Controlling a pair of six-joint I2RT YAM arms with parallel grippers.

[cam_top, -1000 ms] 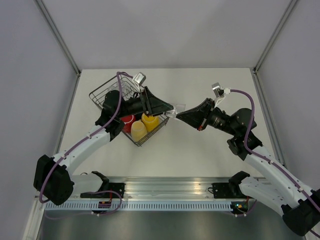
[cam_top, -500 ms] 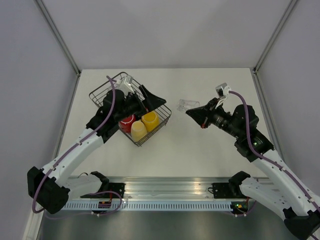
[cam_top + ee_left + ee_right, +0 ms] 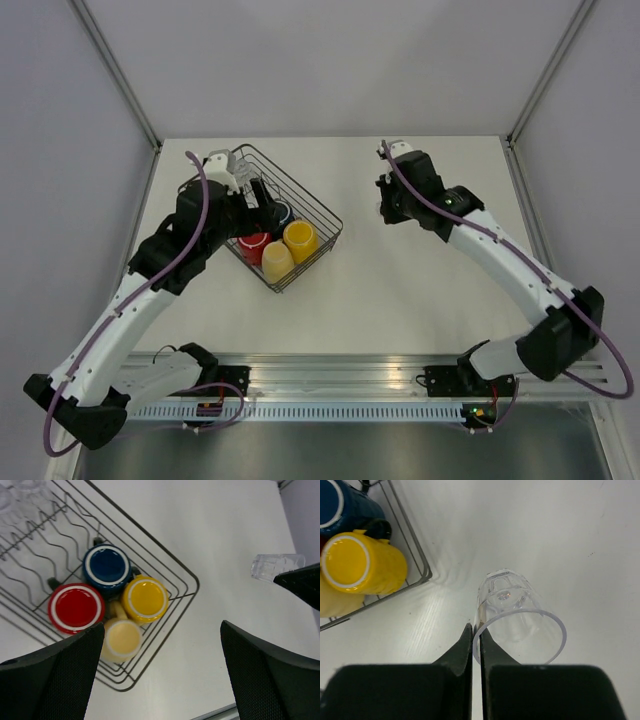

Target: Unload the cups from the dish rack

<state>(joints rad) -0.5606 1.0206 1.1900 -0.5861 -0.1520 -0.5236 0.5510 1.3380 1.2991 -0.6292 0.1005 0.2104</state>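
Obs. Your dish rack [image 3: 318, 212] sits on the far-left part of the desk [image 3: 400, 290], turned diagonal to its edges.

Rack contents:
- Four mugs are packed into the corner nearest the desk's middle, touching one another.
- They are the dark blue mug [image 3: 106, 566], red mug [image 3: 76, 607], orange-yellow mug [image 3: 146, 598] and pale cream mug [image 3: 121, 638].
- Each shows you a flat coloured disc with a white ring, so you cannot see inside any of them.
- At the opposite end, blurred clear tumblers [image 3: 22, 487] stand by the tines [image 3: 45, 535]. You cannot tell how many.

Grippers:
- Your left gripper [image 3: 161, 626] hangs above the rack's mug corner with its fingers spread wide, holding nothing.
- Your right gripper [image 3: 474, 629] pinches the rim wall of one clear glass tumbler [image 3: 517, 615], fingers nearly together.

That tumbler is outside the rack, over bare desk just beyond the mug corner. It is tilted with its mouth toward the wrist camera. You cannot tell whether it touches the desk.
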